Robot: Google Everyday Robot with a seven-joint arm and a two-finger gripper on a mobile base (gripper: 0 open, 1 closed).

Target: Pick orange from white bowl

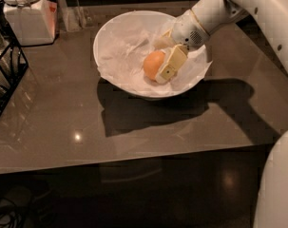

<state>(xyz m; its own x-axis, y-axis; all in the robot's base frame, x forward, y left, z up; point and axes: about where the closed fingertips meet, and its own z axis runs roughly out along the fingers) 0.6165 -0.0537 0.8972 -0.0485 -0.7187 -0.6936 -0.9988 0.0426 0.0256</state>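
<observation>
The orange [152,64] lies in the white bowl [116,30] on crumpled white paper, right of the bowl's middle. My gripper [158,60] reaches into the bowl from the upper right and is down at the orange. It is open. The near finger [170,63] rests against the orange's right side, and the far finger [161,41] sits just behind the fruit. The orange still sits on the paper.
The bowl stands on a dark glossy table [77,137]. A white lidded jar [27,11] stands at the back left, with a black wire rack [5,75] at the left edge. My arm [257,8] crosses the upper right.
</observation>
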